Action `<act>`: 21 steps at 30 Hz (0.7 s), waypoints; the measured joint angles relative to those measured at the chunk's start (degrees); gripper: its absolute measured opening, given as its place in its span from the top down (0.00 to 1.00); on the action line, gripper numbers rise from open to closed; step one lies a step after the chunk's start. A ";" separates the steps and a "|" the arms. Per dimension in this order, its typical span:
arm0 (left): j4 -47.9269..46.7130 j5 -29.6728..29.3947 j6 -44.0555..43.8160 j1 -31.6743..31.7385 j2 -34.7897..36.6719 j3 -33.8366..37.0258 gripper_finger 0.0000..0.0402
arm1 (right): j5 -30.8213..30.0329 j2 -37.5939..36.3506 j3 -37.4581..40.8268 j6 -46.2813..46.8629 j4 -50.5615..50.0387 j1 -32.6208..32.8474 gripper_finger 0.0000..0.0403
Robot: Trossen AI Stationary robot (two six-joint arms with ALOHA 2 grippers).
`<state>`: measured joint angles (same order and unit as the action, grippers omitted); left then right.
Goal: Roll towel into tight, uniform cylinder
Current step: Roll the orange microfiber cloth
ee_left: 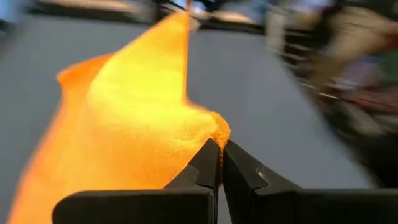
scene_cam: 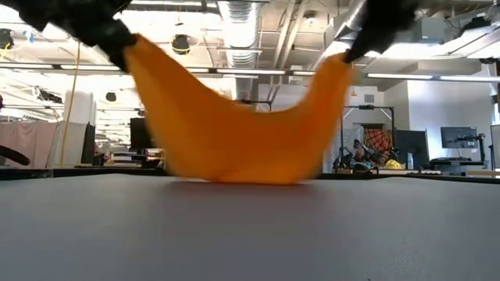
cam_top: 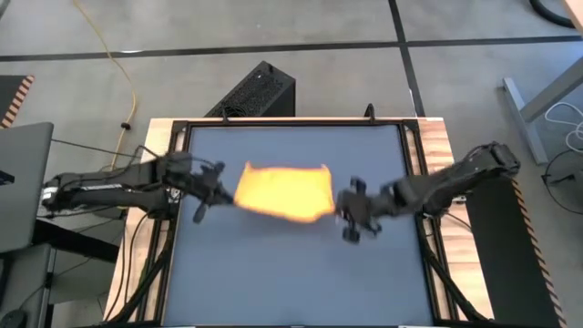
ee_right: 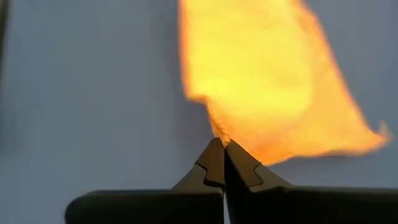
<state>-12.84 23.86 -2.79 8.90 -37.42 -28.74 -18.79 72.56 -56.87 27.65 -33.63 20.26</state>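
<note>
The bright yellow towel (cam_top: 284, 191) hangs over the middle of the dark blue tabletop (cam_top: 291, 273), slung between my two grippers. My left gripper (cam_top: 225, 193) is shut on its left end and my right gripper (cam_top: 342, 208) is shut on its right end. In the low view the towel (scene_cam: 234, 125) sags in a broad curve between two raised corners. Its lowest part (scene_cam: 242, 178) reaches the table surface. The towel is blurred in most views. My left gripper pinches a corner of the towel (ee_left: 216, 132) between its two fingertips, coming from the table's left and slanting slightly down. The cloth spreads away from the tips toward the other arm; how many layers are held I cannot tell. My right gripper pinches the opposite corner of the towel (ee_right: 221, 138) between its two fingertips, coming from the table's right and slanting down. The cloth fans out from the tips and hangs slack toward the table.
A wooden frame (cam_top: 437, 137) borders the tabletop. A black box (cam_top: 260, 91) stands on the floor beyond the far edge, and a grey laptop (cam_top: 23, 182) sits at the far left. Bare blue surface lies between the towel and the near edge.
</note>
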 joint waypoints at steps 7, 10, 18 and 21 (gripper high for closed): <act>3.73 -4.64 -11.84 -14.53 0.19 9.16 1.00 | -0.49 9.94 1.25 26.17 7.71 16.28 0.96; 3.57 -11.44 -16.23 -20.23 0.05 11.15 1.00 | -2.28 14.49 1.25 31.87 11.51 18.50 0.96; 3.26 -30.20 -20.30 -25.63 0.10 11.64 1.00 | -11.05 18.58 1.25 34.47 10.67 14.92 0.96; 1.85 -35.32 -21.31 -25.63 0.10 11.64 1.00 | -10.82 18.56 1.23 31.89 9.95 10.60 0.96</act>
<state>-10.99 -11.46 -24.10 -16.73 -37.32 -17.10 -29.61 91.12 -55.64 59.55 -23.68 30.86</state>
